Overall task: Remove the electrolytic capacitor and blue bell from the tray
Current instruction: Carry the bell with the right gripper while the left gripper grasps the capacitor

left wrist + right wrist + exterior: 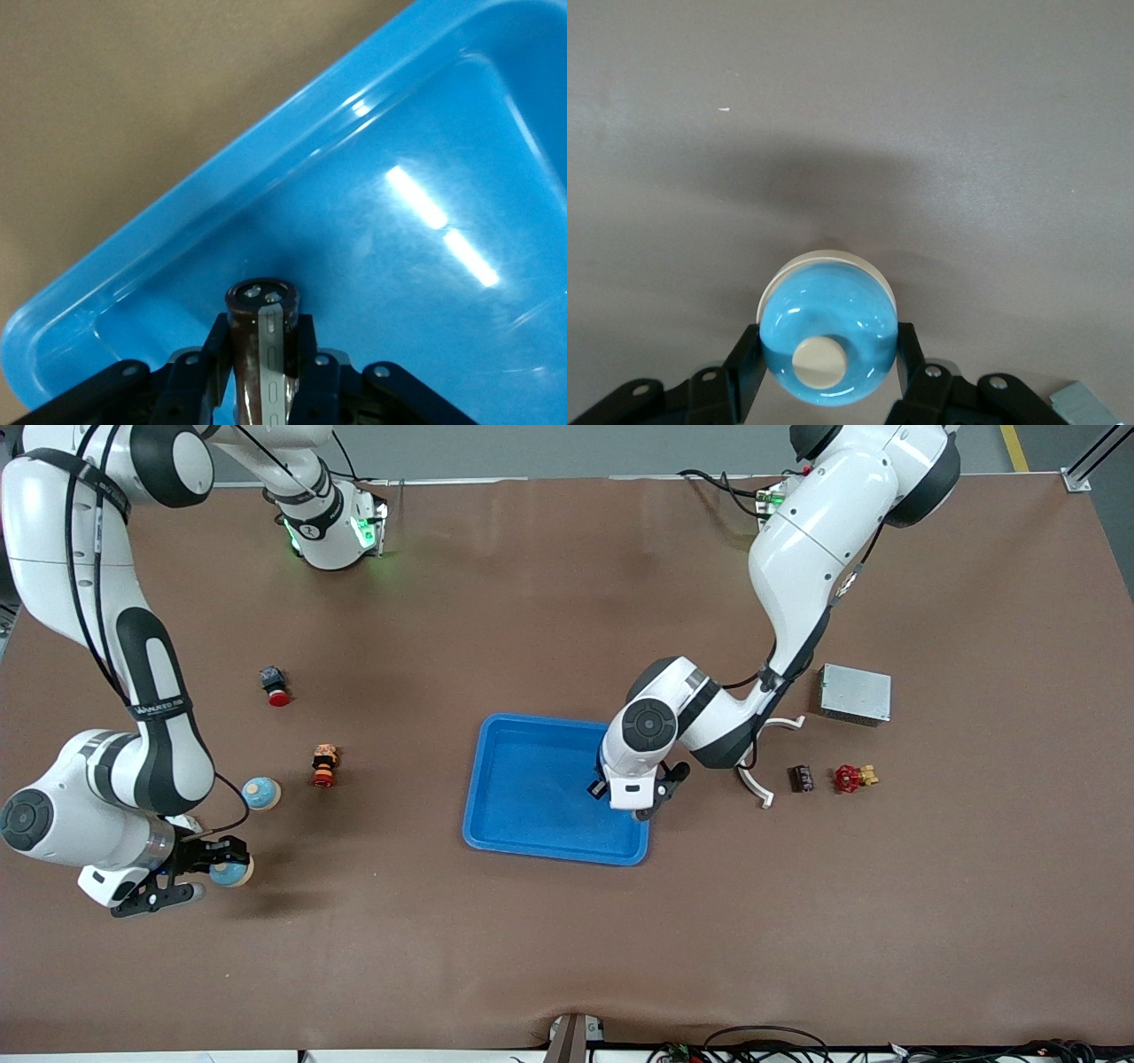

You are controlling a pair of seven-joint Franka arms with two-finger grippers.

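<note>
My left gripper (633, 802) is over the blue tray (532, 849), above the corner nearest the left arm's end. It is shut on the capacitor (261, 350), a dark brown cylinder with a grey stripe that stands upright between the fingers (306, 354) just above the tray floor (381, 266). The hand hides most of the capacitor in the front view. Over the brown table at the right arm's end, my right gripper (223, 870) is shut on a blue bell (828, 332) with a cream button and cream base. The same bell (234, 871) shows in the front view.
A second blue bell (260, 793) sits on the table beside the right arm's wrist. Two small red-tipped parts (275, 686) (324, 766) lie nearby. Toward the left arm's end are a metal box (855, 693), white curved pieces (755, 781), a dark block (803, 779) and a red valve (850, 778).
</note>
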